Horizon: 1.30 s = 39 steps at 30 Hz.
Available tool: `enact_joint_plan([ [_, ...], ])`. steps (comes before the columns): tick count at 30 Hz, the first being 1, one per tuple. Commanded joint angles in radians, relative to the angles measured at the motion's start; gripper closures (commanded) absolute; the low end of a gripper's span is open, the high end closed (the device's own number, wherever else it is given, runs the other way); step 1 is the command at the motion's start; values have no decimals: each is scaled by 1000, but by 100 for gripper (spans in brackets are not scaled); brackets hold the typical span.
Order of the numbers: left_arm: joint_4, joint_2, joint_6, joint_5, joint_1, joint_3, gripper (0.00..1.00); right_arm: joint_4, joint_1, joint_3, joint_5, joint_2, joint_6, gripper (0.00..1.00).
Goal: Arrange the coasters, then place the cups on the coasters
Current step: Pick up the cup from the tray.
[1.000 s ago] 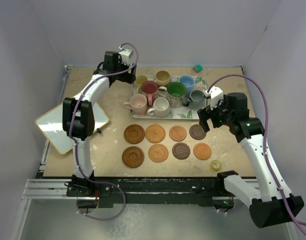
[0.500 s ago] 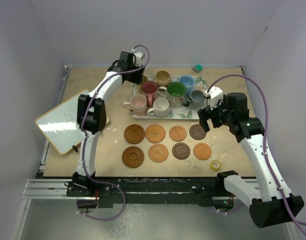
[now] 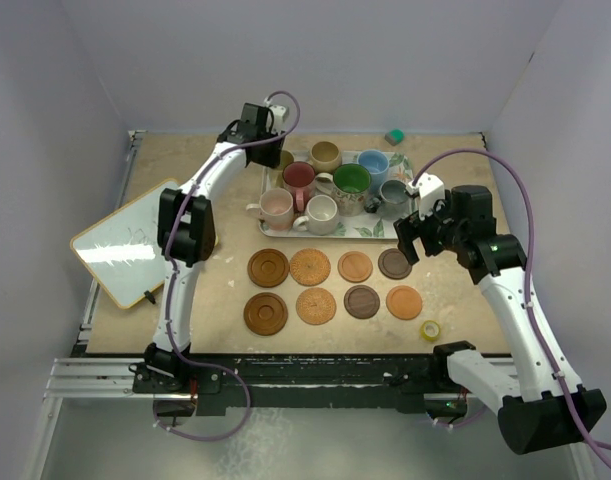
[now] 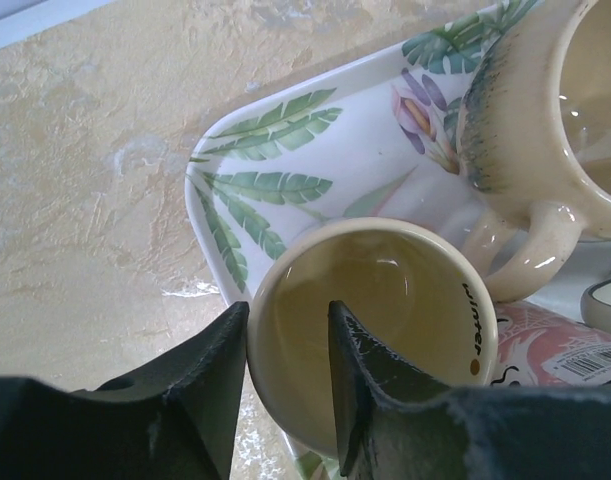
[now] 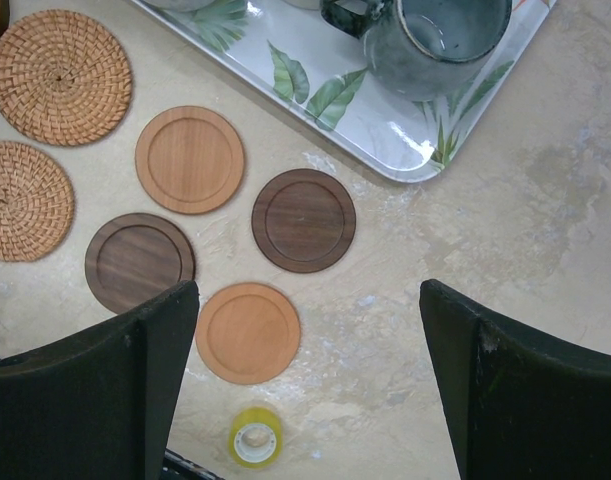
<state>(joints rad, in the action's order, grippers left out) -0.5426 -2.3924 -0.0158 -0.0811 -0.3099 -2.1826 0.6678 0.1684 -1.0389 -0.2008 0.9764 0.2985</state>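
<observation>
Eight coasters lie in two rows of several, from a dark ringed one to an orange one. The cups stand on the leaf-print tray. My left gripper straddles the rim of the yellow cup at the tray's back left corner. One finger is outside the wall, the other inside with a gap to it. A tan cup stands just beyond. My right gripper hangs wide open and empty above the right coasters, near the grey cup.
A small yellow tape roll lies right of the front coaster row. A whiteboard rests at the table's left edge. A green block sits at the back right. Red, green, pink and white cups crowd the tray.
My left arm has moved a little right and down to the yellow cup, and its jaws have narrowed around the rim. The right arm has barely moved.
</observation>
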Motion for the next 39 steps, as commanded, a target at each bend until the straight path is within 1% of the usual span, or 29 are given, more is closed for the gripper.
enact_joint_plan([
  [1, 7, -9, -16, 6, -3, -68, 67, -15, 1, -3, -9, -2, 4, 7],
  [5, -3, -26, -16, 6, -4, -93, 73, -16, 2, -2, -5, -2, 5, 7],
  [12, -2, -43, -11, -2, -4, -99, 79, -12, 2, -2, -2, 0, 4, 7],
  [23, 12, -33, 19, -22, -3, -113, 96, 6, 2, -4, -11, 5, 6, 7],
  [31, 23, 3, 104, -10, -2, -119, 97, 12, 2, -5, -15, 7, -1, 8],
  [39, 27, 76, 138, -32, 4, -120, 97, 4, 2, -3, -8, -2, -6, 8],
])
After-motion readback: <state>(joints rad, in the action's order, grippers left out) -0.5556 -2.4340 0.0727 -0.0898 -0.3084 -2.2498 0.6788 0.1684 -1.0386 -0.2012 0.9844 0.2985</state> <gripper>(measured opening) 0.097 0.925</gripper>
